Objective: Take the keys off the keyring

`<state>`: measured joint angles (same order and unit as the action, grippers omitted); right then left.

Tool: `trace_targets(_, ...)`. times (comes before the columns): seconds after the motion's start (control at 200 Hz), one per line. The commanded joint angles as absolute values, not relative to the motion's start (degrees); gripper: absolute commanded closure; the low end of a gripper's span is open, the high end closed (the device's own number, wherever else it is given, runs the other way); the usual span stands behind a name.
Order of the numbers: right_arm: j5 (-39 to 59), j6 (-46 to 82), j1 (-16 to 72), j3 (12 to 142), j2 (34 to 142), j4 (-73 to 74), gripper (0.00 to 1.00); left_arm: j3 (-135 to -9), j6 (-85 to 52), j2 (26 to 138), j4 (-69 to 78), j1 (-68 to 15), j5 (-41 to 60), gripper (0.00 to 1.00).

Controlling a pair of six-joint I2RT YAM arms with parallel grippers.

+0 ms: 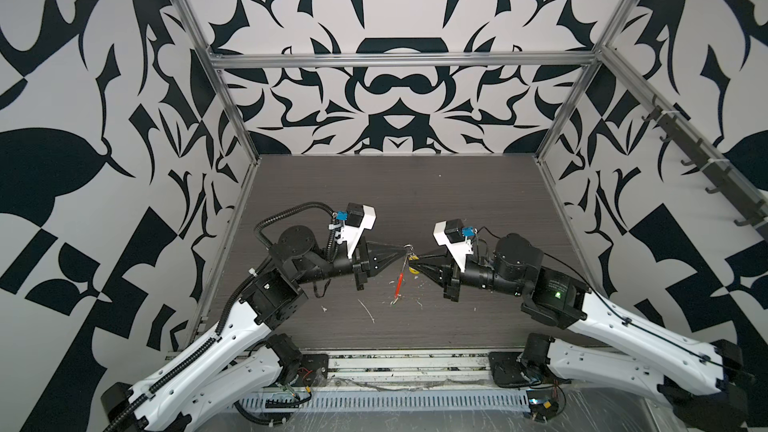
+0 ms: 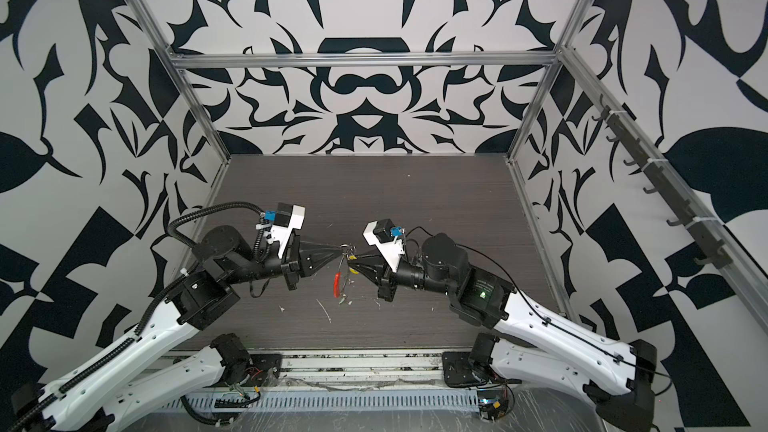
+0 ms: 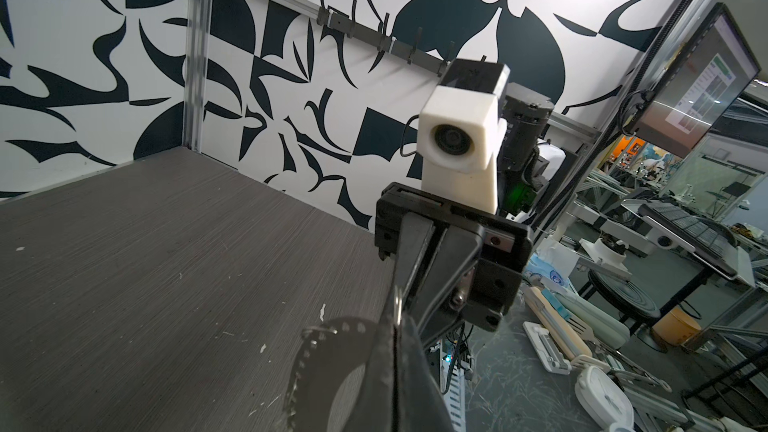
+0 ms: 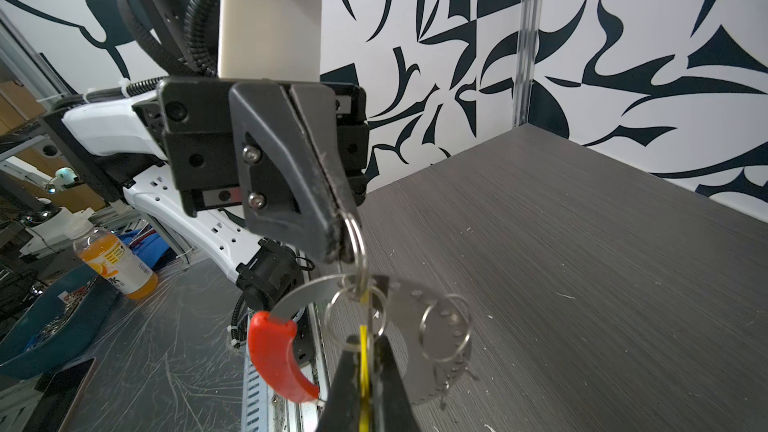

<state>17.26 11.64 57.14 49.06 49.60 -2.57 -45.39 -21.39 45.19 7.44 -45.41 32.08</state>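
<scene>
Right gripper (image 4: 367, 353): jaws narrow, closed on the yellow tag (image 4: 364, 371), which stands edge-on between the fingers at bottom centre of the right wrist frame.

Just beyond the tag: two small split rings (image 4: 420, 328) hang side by side against the keyring (image 4: 407, 297). The keyring reads here as a curved silver band arching across lower centre. Its red sleeve (image 4: 276, 361) sits at the band's lower-left end.

Above these: left gripper (image 4: 337, 239), jaws fully closed, pinching a small silver ring (image 4: 360, 243) at the top of the bundle. Cannot tell whether this ring belongs to the keyring's own wire.

In both top views the two grippers meet tip to tip at frame centre. The red sleeve (image 1: 399, 282) (image 2: 337, 282) hangs below the meeting point, above the dark wood-grain table (image 1: 478, 209). A small greenish piece (image 1: 393, 302) sits at the loop's low end, too small to identify. Cannot tell whether the low end touches the table. White flecks are scattered on the table near it.

Containers, all outside the cell:
- bottle (image 4: 118, 261), left of the right wrist frame, holding orange liquid, lying tilted;
- blue tray (image 4: 50, 326), lower left of that frame, with small shiny metal pieces in it;
- tan round tub (image 3: 675, 326), lower right of the left wrist frame, contents hidden.

Farthest: black-and-white patterned walls.
</scene>
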Motion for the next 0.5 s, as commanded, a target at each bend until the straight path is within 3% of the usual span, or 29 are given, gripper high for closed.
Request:
trace_targets(0.0, 15.82, 11.29, 57.3, 50.02, 49.85, -3.26, 1.0, -45.0, -20.59, 44.65, 9.35, -45.53, 30.12, 1.0)
trace_targets(0.495, 15.64, 17.71, 57.3, 51.34, 50.8, -3.62, 1.0, -44.86, -20.48, 43.81, 7.85, -45.48, 23.07, 1.0)
